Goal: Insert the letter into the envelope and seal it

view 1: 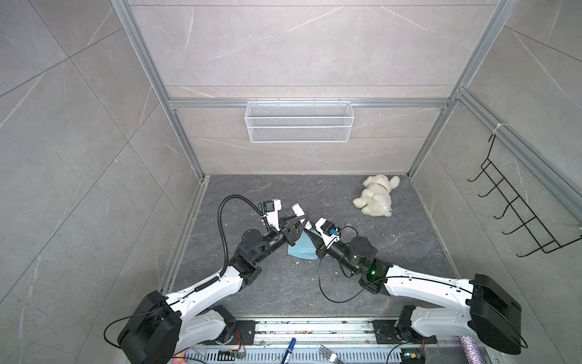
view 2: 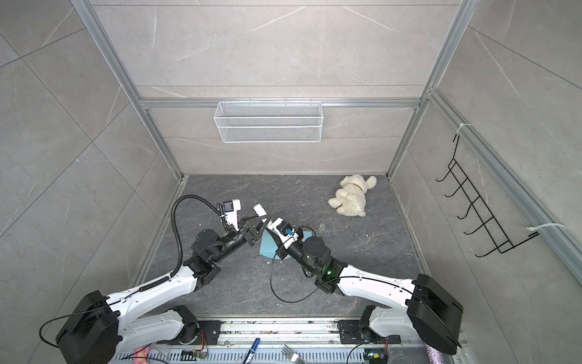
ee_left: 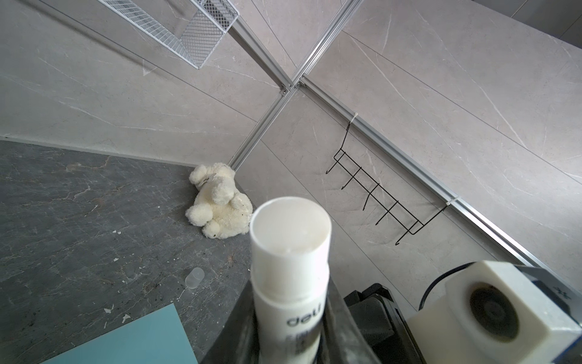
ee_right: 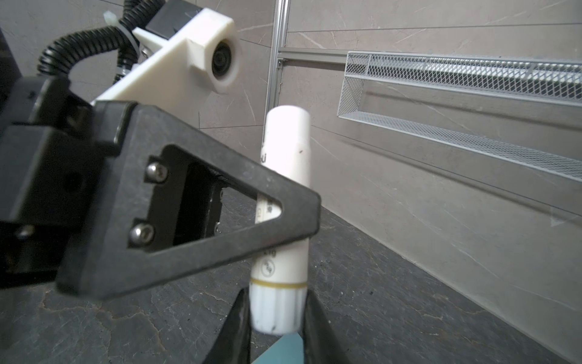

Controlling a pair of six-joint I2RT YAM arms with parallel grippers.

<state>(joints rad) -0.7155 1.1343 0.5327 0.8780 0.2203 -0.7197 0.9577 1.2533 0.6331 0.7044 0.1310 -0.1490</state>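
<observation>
Right wrist view showed the white cylindrical plastic glue stick [ee_right: 286, 148] clamped at two stations. The left gripper [ee_left: 289, 334] was closed on the printed barrel. The right gripper [ee_right: 277, 324] had its jaws drawn in against the ridged twist base below the yellow band, apparently touching on both sides. The other end of the stick was uncapped. A small translucent plastic cap [ee_left: 194, 277] lay apart on the dark grey marbled tabletop [view 1: 283, 290].

In both top views the light blue paper envelope [view 1: 300, 250] lay flat on the tabletop at lower centre of the frame, directly beneath the two grippers and partly covered by the right arm. The letter was visible in no view; whether it sat inside the envelope could not be told. The flap position was also hidden.

Handling, as a judgement:
- The envelope appeared thin, light and limp, and likely to slide on the smooth tabletop.
- It would want pinning near one edge while glue is applied.
- It would be best taken hold of at the flap or a free corner, not the flat middle.
- Heavy pressure risked creasing the paper.
</observation>
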